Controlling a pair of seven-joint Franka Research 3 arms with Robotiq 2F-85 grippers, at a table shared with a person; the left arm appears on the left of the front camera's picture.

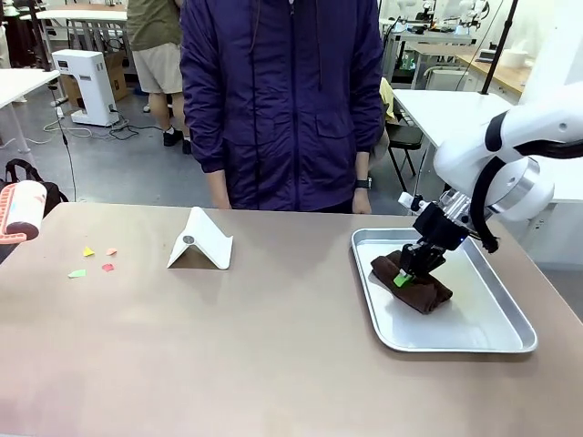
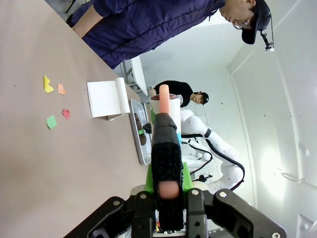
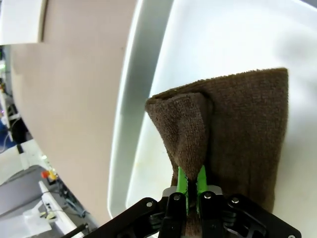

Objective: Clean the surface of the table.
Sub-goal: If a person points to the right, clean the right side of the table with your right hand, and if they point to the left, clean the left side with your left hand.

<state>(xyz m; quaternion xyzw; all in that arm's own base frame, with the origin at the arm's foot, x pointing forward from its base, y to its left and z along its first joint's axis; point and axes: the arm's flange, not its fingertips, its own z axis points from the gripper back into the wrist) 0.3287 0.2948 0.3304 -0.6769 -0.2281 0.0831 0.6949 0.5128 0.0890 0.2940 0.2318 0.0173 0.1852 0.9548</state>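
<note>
You are at the pick-up step. Your right gripper (image 1: 404, 278) is down inside the tray (image 1: 455, 348), closed narrow on a raised fold of the brown cloth (image 1: 428, 296), and the rest of the cloth lies on the tray floor. The right wrist view shows the green pads pinching that fold near the tray's left rim. The bench (image 1: 273, 346) you have to clean carries the tray at its right end and runs far out to the tray's left. Its brown top looks dry and unmarked apart from a few coloured paper scraps (image 1: 88, 251) well to the left of the tray. A white folded stand (image 1: 202, 244) sits between those scraps and the tray. Your left gripper (image 2: 166, 148) is clamped on the handle of a lint roller (image 1: 20, 211), held beyond the scraps on the side away from the tray. A person (image 1: 278, 100) stands at the far edge, slightly left of the tray. Your next move is probably to lift the cloth clear over the tray's rim, then lower it flat onto the bench. Check that the pinch holds more than one loose layer. No brand, label or writing can be read on any of these things.
</note>
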